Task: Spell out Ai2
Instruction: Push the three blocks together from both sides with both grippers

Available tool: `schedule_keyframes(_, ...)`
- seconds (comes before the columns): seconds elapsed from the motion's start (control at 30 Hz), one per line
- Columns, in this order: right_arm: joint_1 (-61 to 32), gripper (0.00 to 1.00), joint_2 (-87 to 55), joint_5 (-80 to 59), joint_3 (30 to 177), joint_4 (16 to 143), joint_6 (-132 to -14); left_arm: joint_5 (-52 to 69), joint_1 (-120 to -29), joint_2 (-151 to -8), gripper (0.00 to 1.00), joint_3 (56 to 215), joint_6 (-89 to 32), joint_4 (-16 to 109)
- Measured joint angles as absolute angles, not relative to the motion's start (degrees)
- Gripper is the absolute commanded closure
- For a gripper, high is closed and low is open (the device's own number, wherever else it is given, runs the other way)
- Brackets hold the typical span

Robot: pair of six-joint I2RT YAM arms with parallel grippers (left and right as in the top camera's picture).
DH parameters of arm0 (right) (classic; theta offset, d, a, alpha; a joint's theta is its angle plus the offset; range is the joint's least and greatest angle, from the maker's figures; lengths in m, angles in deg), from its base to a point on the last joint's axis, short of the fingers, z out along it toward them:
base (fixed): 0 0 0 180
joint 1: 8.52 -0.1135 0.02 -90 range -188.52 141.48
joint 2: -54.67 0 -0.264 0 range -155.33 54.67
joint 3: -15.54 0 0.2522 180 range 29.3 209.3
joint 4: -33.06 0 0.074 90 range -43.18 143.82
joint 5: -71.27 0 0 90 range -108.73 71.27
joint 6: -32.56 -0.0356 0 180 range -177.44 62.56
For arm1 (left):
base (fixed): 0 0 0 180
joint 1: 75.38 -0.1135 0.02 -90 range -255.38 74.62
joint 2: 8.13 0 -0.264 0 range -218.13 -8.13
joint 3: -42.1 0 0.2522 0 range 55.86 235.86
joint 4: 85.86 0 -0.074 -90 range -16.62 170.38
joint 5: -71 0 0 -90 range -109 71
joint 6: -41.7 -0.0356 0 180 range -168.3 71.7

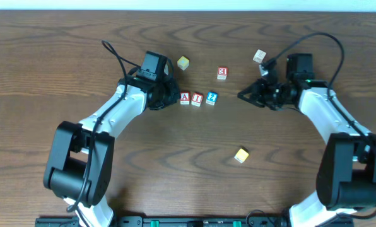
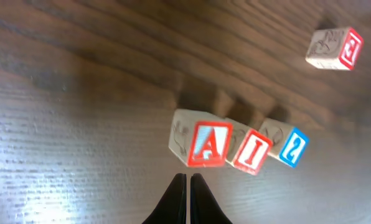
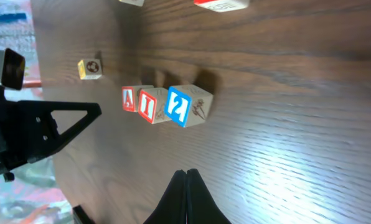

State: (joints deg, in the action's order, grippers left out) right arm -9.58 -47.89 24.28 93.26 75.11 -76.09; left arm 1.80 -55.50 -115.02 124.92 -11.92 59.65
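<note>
Three letter blocks stand side by side in a row mid-table: a red "A" block (image 1: 185, 98), a red "I" block (image 1: 197, 99) and a blue "2" block (image 1: 212, 98). They also show in the left wrist view, "A" (image 2: 207, 144), "I" (image 2: 253, 153), "2" (image 2: 291, 147), and in the right wrist view, "A" (image 3: 129, 99), "I" (image 3: 149, 105), "2" (image 3: 180, 106). My left gripper (image 1: 175, 96) (image 2: 188, 177) is shut and empty just left of the "A". My right gripper (image 1: 241, 96) (image 3: 187, 173) is shut and empty, apart to the right of the "2".
A red-lettered block (image 1: 222, 72) lies behind the row, also in the left wrist view (image 2: 335, 48). A yellow block (image 1: 183, 62) sits at back left, a plain block (image 1: 259, 56) at back right, and a yellow block (image 1: 241, 154) in front.
</note>
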Motion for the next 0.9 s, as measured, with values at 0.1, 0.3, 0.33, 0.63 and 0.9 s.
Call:
schedule_keyframes(0.1,-12.47,0.99,-48.74,22.62,93.26,72.36,-79.35,2.30,-57.49,-115.67,0.94,124.92,-11.81,60.13)
schedule_keyframes(0.3,-15.29,0.98,-50.93,18.84,93.26,70.61,-84.33,5.80,-62.73,-117.66,0.94,124.92,-11.39,62.49)
schedule_keyframes(0.33,-15.55,0.99,-51.10,17.92,93.26,70.55,-85.14,6.28,-62.98,-118.14,0.94,124.92,-11.22,62.86)
schedule_keyframes(0.63,-17.15,0.98,-51.78,13.68,93.24,66.35,-90.10,13.03,-62.52,-124.31,0.94,124.92,-10.69,67.41)
schedule_keyframes(0.9,-17.52,0.99,-58.29,14.29,93.24,62.11,-93.95,15.04,-62.52,-124.74,0.95,124.92,-10.34,67.65)
